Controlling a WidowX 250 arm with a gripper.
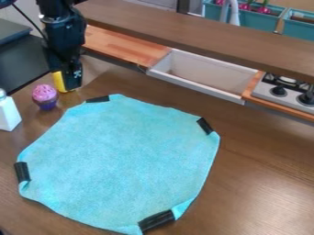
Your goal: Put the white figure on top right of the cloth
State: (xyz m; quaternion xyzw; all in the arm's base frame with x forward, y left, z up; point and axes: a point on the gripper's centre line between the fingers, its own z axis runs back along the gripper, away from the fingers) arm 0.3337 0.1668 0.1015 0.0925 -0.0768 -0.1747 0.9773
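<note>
While I look in from the far left, the white figure (8, 113) is the first thing I see, standing upright on the brown table (257, 179) at the left edge of the frame, its boxy body narrowing to a rounded, greyish top. Above it, in the upper left, sits a dark grey surface (21, 59). Just right of the figure is a toy cupcake (45, 95) with a pink, dotted top and a purple base, near the cloth but off it. Next comes a yellow object (58, 81), mostly behind the black gripper (73, 85), which hangs down in the upper left of the frame, above and left of the cloth. I can't tell whether the gripper is wide or narrow, nor whether it has hold of that yellow piece. Then there's the turquoise cloth (122, 160), spread from the left side past the middle, with black strips on it at the left, top left, upper right and bottom. Behind it, right of centre and higher up, is a pale sink (205, 75), with a long brown ledge (202, 39) crossing above. Teal planters (253, 19) and a silvery toy stove (270, 87) with black knobs finish off the right side.
</note>
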